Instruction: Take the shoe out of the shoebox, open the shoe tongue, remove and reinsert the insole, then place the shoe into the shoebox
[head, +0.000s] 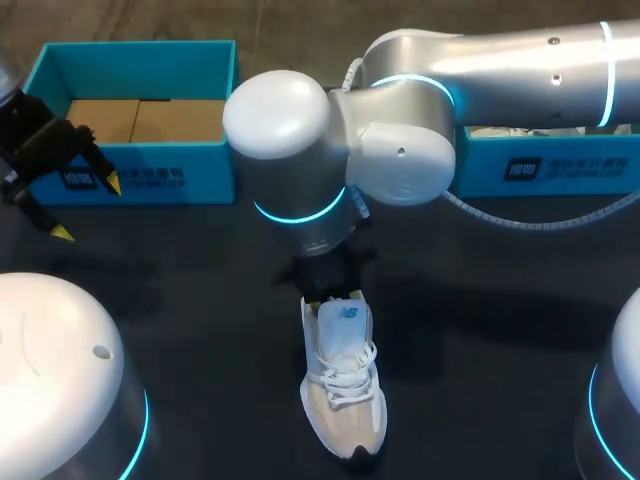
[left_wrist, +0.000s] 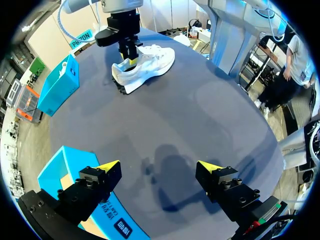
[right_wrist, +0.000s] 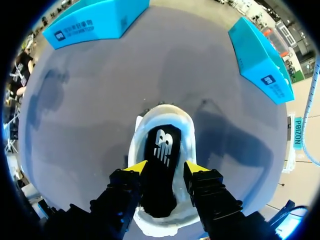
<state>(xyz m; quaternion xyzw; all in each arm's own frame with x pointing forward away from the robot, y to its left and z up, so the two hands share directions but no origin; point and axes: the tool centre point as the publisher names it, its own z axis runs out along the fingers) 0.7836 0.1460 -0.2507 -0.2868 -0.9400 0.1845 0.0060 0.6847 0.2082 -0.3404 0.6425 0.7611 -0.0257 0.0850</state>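
We count one shoe (head: 343, 390), white with white laces, lying on its sole on the dark worktop (head: 200, 310) with its toe toward us. Our right hand (right_wrist: 162, 169) hangs straight above the shoe's heel opening, with its fingers at the collar. Inside that opening lies one black insole (right_wrist: 161, 145) with a white mark on it, directly under the hand. Whether the right hand is pinching anything we cannot tell, since the depth does not show.

Our left hand (left_wrist: 159, 167) is well apart from the shoe, off on our left of its heel end. Its fingers (left_wrist: 107, 167) are spread wide with nothing between them, only bare worktop underneath.

There are two blue shoeboxes, both beyond the shoe's heel end and well apart from it. The first shoebox (head: 140, 178) stands on our left of the shoe, open at the top, with a brown cardboard floor showing inside. The second shoebox (head: 550, 168) stands on our right of the shoe, mostly hidden behind the right arm (head: 400, 140), which crosses above the shoe's heel end.
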